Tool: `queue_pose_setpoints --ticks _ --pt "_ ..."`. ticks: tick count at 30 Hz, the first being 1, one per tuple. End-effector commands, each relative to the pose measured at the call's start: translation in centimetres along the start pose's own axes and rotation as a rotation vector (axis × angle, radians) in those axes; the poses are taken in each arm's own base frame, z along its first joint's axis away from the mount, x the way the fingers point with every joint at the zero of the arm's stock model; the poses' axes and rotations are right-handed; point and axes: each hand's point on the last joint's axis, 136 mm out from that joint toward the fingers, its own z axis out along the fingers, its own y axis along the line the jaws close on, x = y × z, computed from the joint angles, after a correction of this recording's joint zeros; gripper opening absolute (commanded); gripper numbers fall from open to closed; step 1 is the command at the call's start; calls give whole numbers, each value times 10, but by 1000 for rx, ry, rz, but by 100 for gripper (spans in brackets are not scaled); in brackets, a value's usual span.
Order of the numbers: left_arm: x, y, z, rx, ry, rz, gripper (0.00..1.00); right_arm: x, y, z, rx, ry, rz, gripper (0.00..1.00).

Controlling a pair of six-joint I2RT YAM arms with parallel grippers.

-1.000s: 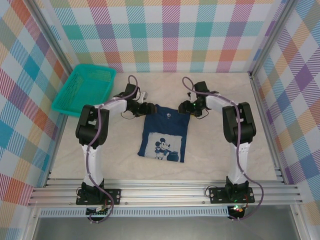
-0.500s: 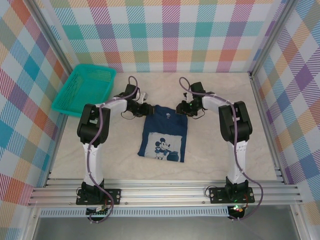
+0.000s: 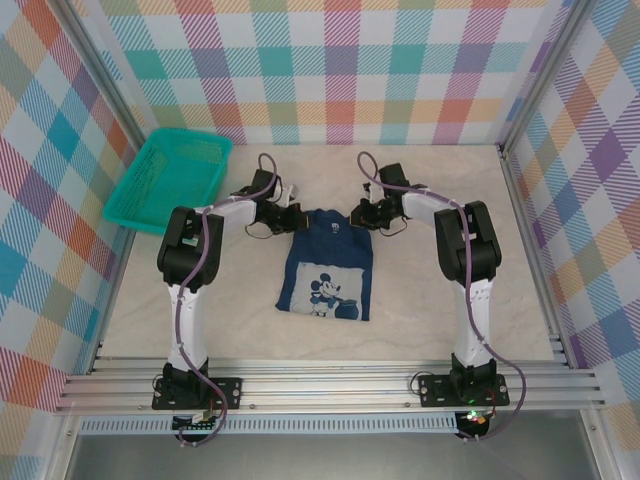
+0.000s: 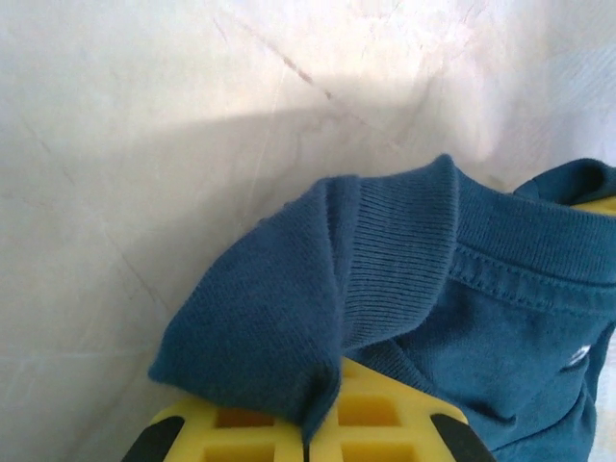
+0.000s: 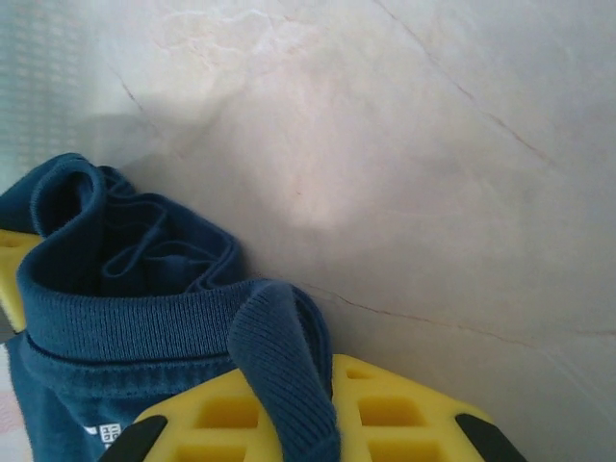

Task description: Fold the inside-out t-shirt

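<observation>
Pale marbled tabletop (image 3: 420, 320); dark navy blue soft-cloth t-shirt (image 3: 328, 270) pinched at both collar-end corners.
Left gripper (image 4: 310, 431) and right gripper (image 5: 322, 428) clamp cloth tight between their jaws, probably to lift that edge over.

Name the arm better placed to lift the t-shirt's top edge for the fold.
Left, marginally. The left gripper is shut on a broad fold of the t-shirt; the right gripper pinches just a narrow ribbed collar strip. Both likely should lift together.

you're in a robot lab test cell: plaid cloth walls (image 3: 340, 70) box in a marble-look table (image 3: 420, 300), and two robot arms (image 3: 181, 310) sit bolted to aluminium rails (image 3: 330, 385).
</observation>
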Motion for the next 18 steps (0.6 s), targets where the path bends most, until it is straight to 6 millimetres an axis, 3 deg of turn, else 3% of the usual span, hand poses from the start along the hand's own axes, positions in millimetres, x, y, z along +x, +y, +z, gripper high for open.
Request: queue_pose_setpoints --ticks 1,8,14,18 --pt "-27 -16 -19 51 -101 24 0 -29 29 -16 -109 -71 -59 2" --pt "-95 -37 -90 89 -326 75 0 -88 65 -78 -176 -253 -161 0" --pt "-154 -90 -156 134 -466 182 0 -147 132 -147 -242 -412 -312 0" --pt "-168 -123 -197 142 -532 254 0 -160 175 -193 -294 -489 -407 1"
